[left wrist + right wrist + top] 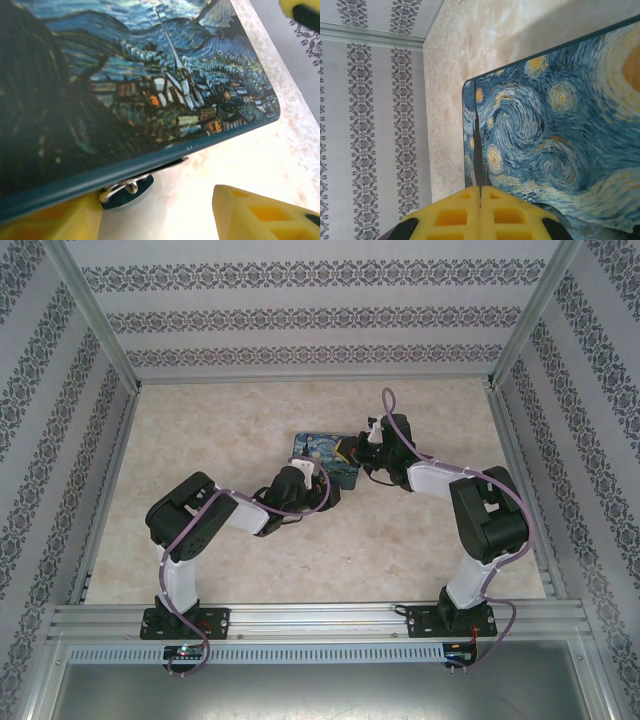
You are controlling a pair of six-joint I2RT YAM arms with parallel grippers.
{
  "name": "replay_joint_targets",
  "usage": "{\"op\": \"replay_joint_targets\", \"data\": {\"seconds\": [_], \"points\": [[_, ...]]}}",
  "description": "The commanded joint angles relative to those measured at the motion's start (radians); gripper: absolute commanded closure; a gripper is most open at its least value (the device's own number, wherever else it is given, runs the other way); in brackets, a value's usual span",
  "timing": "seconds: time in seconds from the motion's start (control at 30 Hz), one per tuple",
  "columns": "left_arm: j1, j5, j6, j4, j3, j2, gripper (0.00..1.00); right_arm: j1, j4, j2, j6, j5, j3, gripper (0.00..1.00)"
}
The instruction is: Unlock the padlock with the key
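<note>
Your left hand is gaping beside the padlock sitting under the edge of the tin; your right hand is pinching the key, so the unheld lock is risking sliding away

No writing to read here.
The tin carries only a painted starry-night scene, and the walls only a repeating ornamental pattern; from where I stand, not a letter, number, label or brand mark shows on either.
</note>
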Motion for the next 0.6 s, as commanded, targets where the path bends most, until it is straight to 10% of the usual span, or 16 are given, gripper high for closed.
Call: {"op": "replay_joint_targets", "data": {"seconds": [0.0,0.57], "points": [[-0.013,0.025,-0.063,0.100,-0.016,0.005,0.42,-0.013,0.029,0.017,0.000,-0.014,-0.008,1.00],[-0.013,0.022,-0.245,0.286,-0.035,0.104,0.44,-0.017,0.029,0.012,0.000,-0.016,-0.014,1.00]]}}
